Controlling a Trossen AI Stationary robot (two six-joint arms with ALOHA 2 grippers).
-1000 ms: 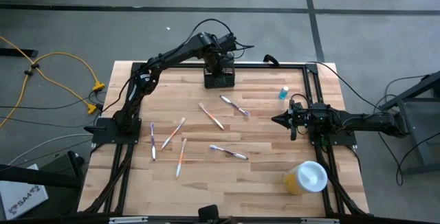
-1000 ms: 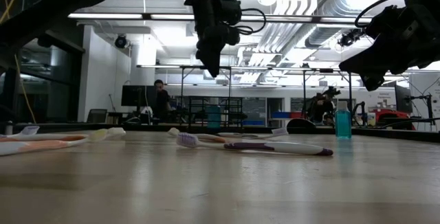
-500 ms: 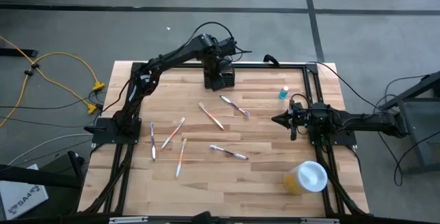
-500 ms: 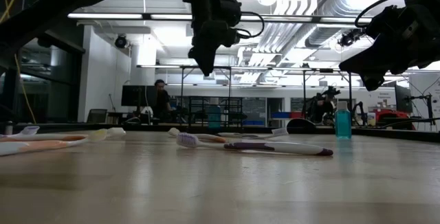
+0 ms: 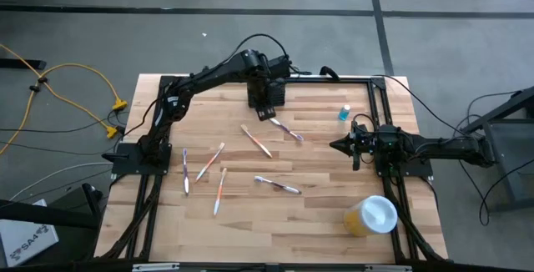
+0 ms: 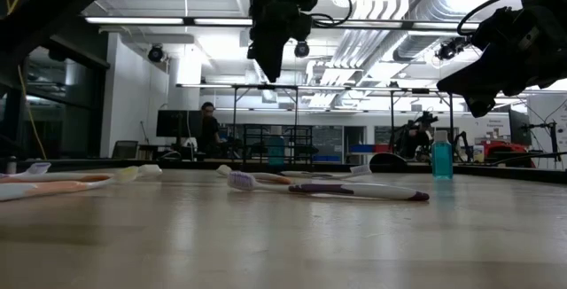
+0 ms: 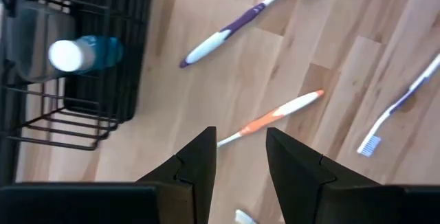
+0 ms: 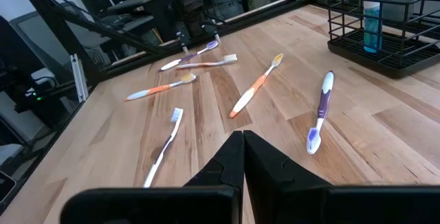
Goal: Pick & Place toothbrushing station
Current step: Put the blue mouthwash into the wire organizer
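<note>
The toothbrushing station [image 7: 75,66], a black wire caddy, stands on its base at the table's far edge with a blue white-capped bottle [image 7: 86,52] upright inside. It also shows in the right wrist view [image 8: 385,35]. From above, my left arm hides most of it [image 5: 253,100]. My left gripper [image 7: 240,162] hangs open above the bare wood just near of the caddy, pointing steeply down, with nothing between its fingers; an orange toothbrush [image 7: 271,117] lies below it. My right gripper [image 8: 243,148] waits shut at the table's right side [image 5: 338,145].
Several toothbrushes lie scattered over the middle of the table, among them a purple one [image 5: 286,128] and an orange one [image 5: 257,141]. A second blue bottle [image 5: 344,113] stands at the far right. A yellow cup with a white lid [image 5: 371,216] stands at the near right.
My left gripper has risen and drifted from above the caddy toward the table's near edge, staying open. The caddy has kept its place.
</note>
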